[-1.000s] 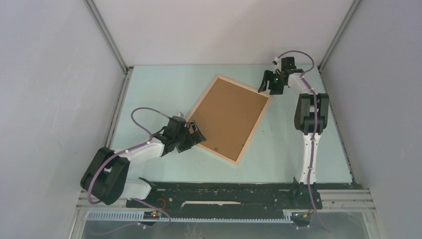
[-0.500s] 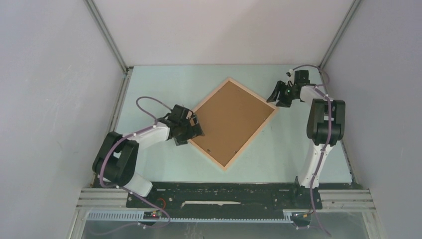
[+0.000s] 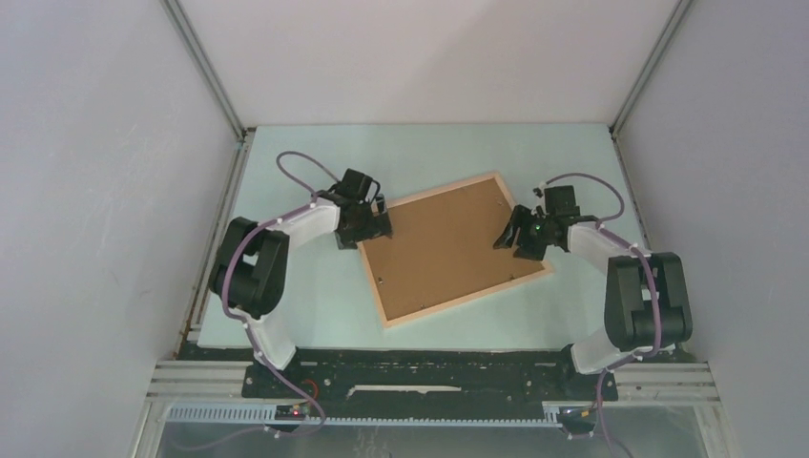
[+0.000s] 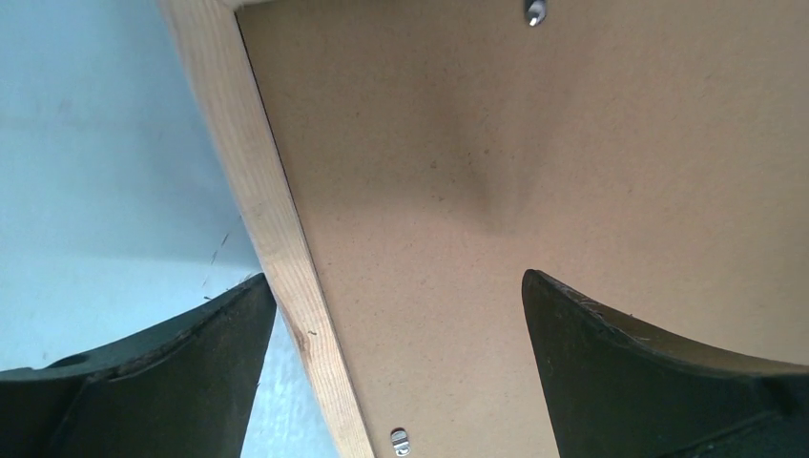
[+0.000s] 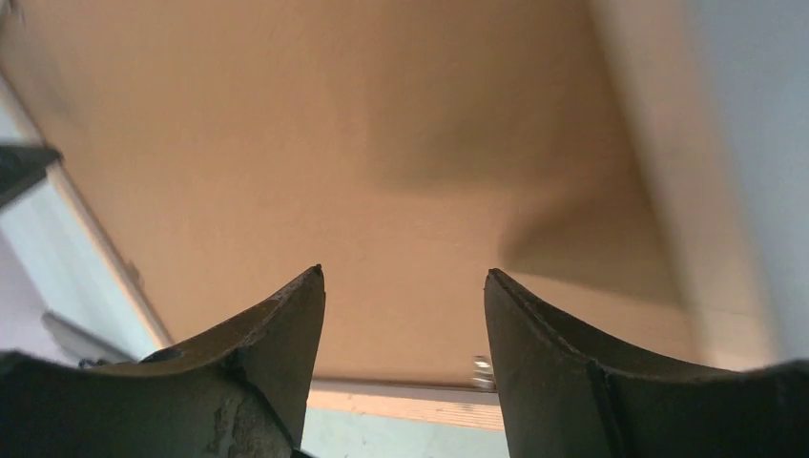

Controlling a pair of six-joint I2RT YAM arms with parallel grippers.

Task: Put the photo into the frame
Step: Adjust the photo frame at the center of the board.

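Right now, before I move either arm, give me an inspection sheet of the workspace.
Surface: pale green table, bare around the job's things.
Job's things: frame lies flat and skewed, pale wood side up; the photo sits inside it, brown backing up, printed face hidden.
Clutter: nothing seen.
Grippers: left gripper open, fingers straddling the frame's left rail; right gripper open over the backing near the frame's right edge, holding nothing.
Cables: purple cable loops above each wrist, clear of the frame.
Surroundings: plain grey walls on three sides.
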